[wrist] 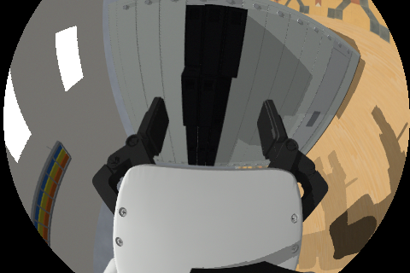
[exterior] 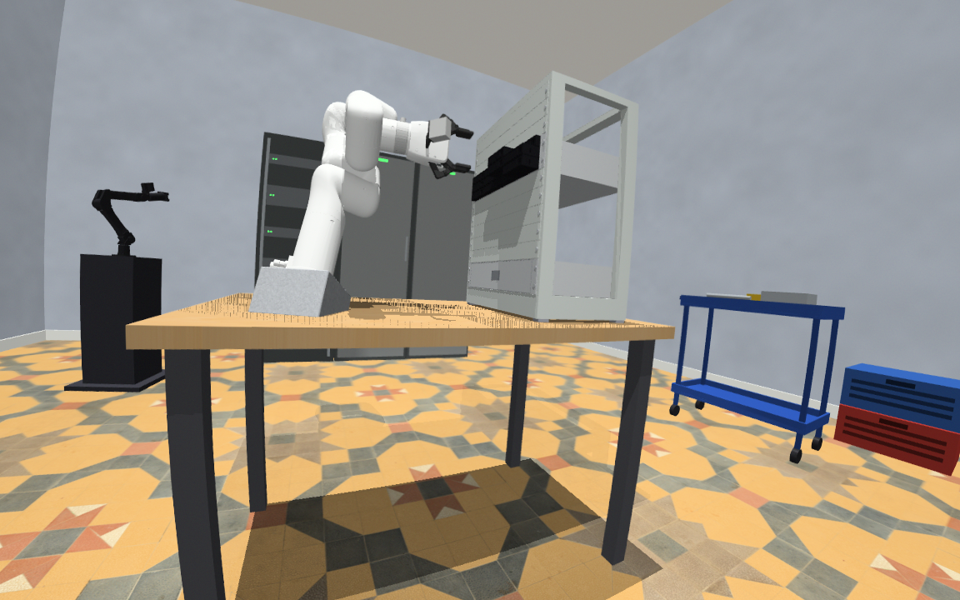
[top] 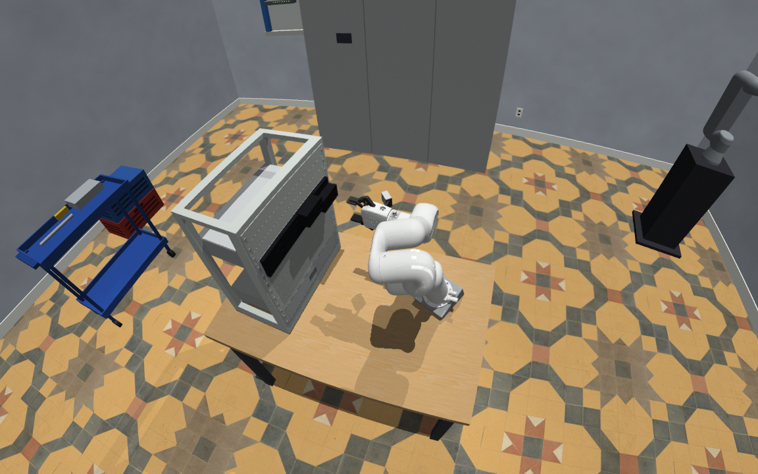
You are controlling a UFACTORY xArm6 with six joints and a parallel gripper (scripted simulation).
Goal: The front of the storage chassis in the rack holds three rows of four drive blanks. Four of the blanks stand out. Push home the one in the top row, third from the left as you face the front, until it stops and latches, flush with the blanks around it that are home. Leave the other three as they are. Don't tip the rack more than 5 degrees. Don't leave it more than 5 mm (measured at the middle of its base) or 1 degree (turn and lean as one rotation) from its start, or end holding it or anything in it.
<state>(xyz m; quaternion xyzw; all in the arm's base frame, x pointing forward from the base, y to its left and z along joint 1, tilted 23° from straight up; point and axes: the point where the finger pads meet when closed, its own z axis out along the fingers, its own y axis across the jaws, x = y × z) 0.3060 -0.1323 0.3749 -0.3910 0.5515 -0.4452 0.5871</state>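
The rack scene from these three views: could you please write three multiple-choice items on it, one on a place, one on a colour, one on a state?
1. Where does the rack stand?
A. on the table
B. on the floor
C. on the cart

2. What colour are the drive blanks?
A. white
B. black
C. red

3. How is the gripper?
A. shut on a blank
B. shut on nothing
C. open, holding nothing

Answers: 1 A, the exterior view shows its base on the wooden top; 2 B, a dark band crosses the grey front; 3 C, the fingers stand wide apart, short of the rack.
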